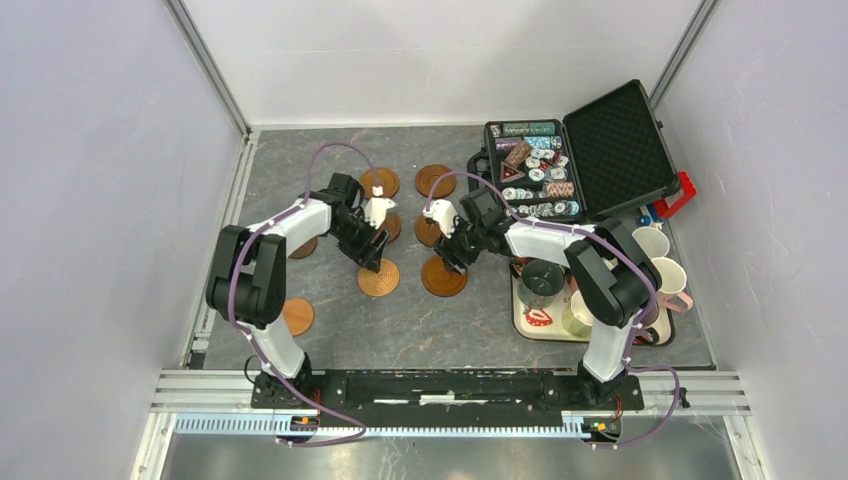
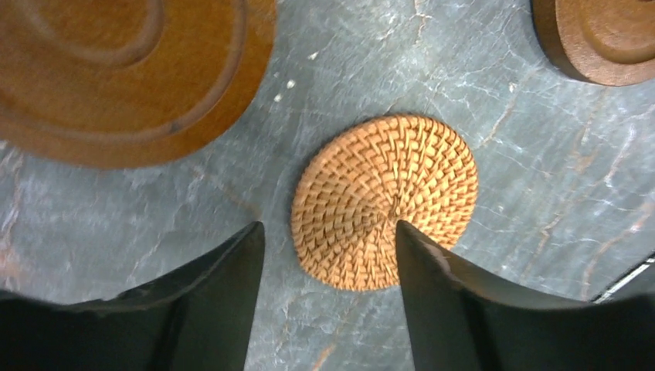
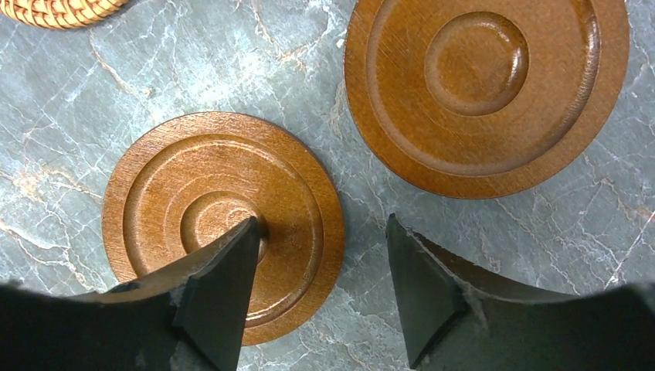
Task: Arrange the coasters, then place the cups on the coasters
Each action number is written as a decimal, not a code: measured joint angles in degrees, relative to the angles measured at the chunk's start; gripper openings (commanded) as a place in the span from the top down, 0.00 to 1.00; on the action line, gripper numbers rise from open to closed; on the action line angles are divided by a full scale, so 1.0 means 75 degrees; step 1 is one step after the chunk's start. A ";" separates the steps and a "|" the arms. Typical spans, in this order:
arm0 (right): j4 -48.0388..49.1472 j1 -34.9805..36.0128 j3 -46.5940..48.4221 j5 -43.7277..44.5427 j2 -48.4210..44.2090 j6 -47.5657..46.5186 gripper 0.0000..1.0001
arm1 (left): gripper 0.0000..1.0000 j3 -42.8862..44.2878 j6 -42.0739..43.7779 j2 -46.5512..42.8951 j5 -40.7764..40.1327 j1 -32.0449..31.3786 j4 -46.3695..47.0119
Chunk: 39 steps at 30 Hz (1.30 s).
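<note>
Several round wooden coasters lie in two columns at mid-table, among them a ringed one (image 1: 444, 276) and two at the back (image 1: 379, 182) (image 1: 435, 180). My left gripper (image 1: 372, 252) (image 2: 328, 232) is open with nothing between its fingers, just short of a woven coaster (image 2: 384, 201) (image 1: 378, 277). Low over a ringed brown coaster (image 3: 224, 224), my right gripper (image 1: 455, 252) (image 3: 320, 224) is also open; one finger hangs above the disc's middle and its edge lies between the jaws. A second ringed coaster (image 3: 487, 93) lies beyond. The cups (image 1: 668, 282) stand grouped at the right.
A white strawberry-print tray (image 1: 540, 318) under the cups sits by the right arm's base. An open black case of poker chips (image 1: 540, 170) stands at the back right. Two more coasters (image 1: 297, 316) (image 1: 303, 247) lie inside the bend of the left arm.
</note>
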 measured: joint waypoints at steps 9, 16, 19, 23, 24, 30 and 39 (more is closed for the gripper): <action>0.0035 0.0393 0.0574 -0.0128 0.0000 0.0224 0.17 | 0.14 0.1346 -0.0006 -0.0367 0.0093 0.2326 -0.0702; 0.0458 0.1259 0.2072 -0.0277 0.0595 0.0536 0.21 | 0.18 0.2559 0.0012 0.0589 -0.0714 0.3722 -0.0726; 0.0632 0.1670 0.2865 -0.0335 0.1204 0.0793 0.22 | 0.26 0.2789 0.0009 0.1163 -0.0944 0.3745 -0.0810; 0.0973 0.2235 0.3520 -0.0312 0.1871 0.1119 0.24 | 0.38 0.2868 0.0041 0.1649 -0.1282 0.3727 -0.0804; 0.1040 0.2366 0.3599 -0.0306 0.1976 0.1207 0.24 | 0.40 0.2868 0.0087 0.1725 -0.1361 0.3739 -0.0810; 0.1530 0.3110 0.4232 -0.0125 0.2669 0.1632 0.24 | 0.47 0.2702 0.0437 0.1818 -0.1661 0.4057 -0.0778; 0.2445 0.4004 0.5307 0.0533 0.3832 0.2022 0.20 | 0.50 0.2308 0.0912 0.1664 -0.1614 0.4677 -0.0825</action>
